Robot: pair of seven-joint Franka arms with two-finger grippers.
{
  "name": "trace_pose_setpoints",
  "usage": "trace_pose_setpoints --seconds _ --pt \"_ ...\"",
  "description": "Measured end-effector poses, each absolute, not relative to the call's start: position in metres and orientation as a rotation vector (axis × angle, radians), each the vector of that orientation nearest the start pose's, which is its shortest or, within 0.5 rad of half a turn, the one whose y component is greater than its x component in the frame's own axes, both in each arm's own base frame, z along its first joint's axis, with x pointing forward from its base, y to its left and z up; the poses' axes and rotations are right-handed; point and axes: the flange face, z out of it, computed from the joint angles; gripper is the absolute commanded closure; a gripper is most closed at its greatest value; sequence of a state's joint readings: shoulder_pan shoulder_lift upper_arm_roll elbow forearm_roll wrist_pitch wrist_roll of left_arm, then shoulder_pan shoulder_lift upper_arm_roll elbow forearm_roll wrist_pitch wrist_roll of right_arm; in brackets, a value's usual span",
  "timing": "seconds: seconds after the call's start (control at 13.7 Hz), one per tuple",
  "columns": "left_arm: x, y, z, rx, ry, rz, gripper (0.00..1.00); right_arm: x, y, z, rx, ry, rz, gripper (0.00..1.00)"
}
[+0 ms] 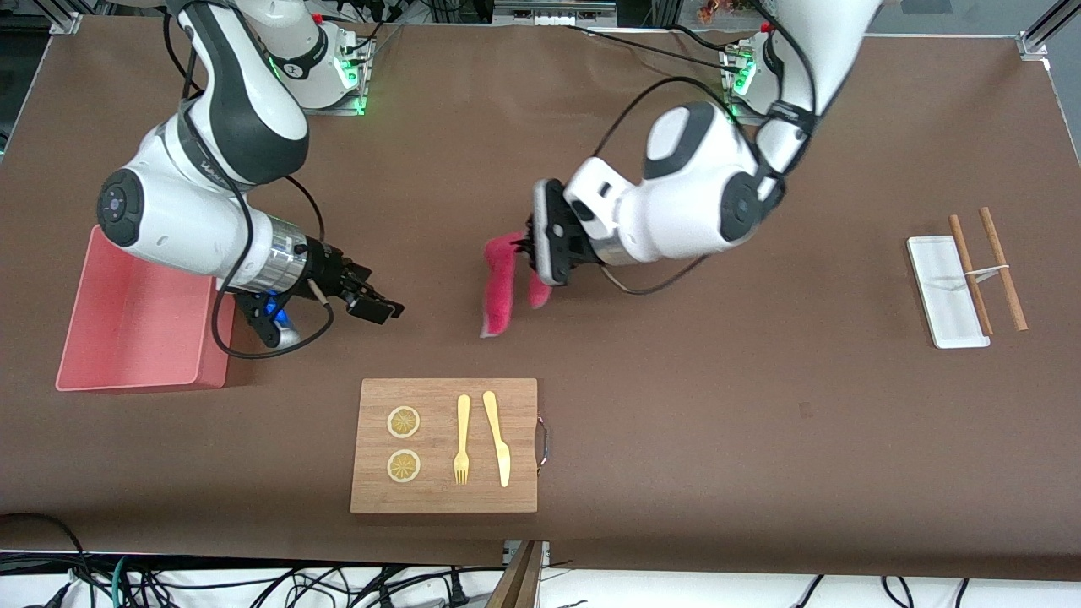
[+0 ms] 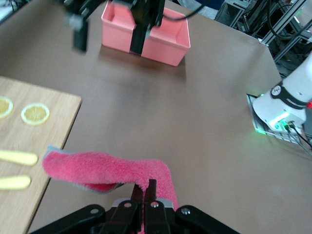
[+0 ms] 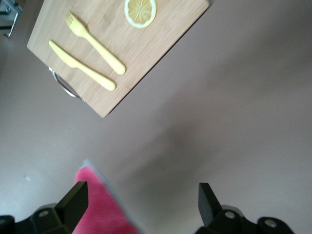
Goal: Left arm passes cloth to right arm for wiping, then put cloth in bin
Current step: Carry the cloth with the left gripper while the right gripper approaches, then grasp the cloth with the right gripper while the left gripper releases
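The cloth [image 1: 500,287] was a fuzzy crimson-pink towel with a greyish edge, folded over and dangling in two limp lobes from the left gripper [image 1: 534,247], whose fingers were pinched tight on its upper fold. It hung above the bare middle of the desk [image 1: 718,405], at about twelve o'clock from the cutting board [image 1: 445,445]. The left wrist view showed its pile clearly, a grey hem peeping out at one corner [image 2: 48,150].

The right gripper [image 1: 382,304] hovered with fingers spread wide and nothing between them, at about nine o'clock from the cloth, beside the bin [image 1: 139,325] — a salmon-pink tub with low walls.

The right arm [image 1: 194,219] covered part of the bin's rim. In the right wrist view the cloth was cut off at the edge [image 3: 97,204], and only one lemon slice [image 3: 140,10] showed on the board.
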State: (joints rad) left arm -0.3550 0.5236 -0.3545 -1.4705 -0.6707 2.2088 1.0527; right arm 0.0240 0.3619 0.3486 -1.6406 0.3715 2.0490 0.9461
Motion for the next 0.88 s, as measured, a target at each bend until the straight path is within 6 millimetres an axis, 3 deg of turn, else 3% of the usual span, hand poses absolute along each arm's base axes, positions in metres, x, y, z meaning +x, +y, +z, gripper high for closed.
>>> trace_pose_setpoints --seconds 0.22,0.88 --pt "0.557 -0.468 0.43 1.877 -1.507 0.486 1.0 0.62 0.254 0.42 -2.514 1.018 0.328 0.0" --pt "0.558 -0.469 0.434 1.877 -1.507 0.499 1.0 0.609 0.315 0.386 -2.447 1.099 0.357 0.01"
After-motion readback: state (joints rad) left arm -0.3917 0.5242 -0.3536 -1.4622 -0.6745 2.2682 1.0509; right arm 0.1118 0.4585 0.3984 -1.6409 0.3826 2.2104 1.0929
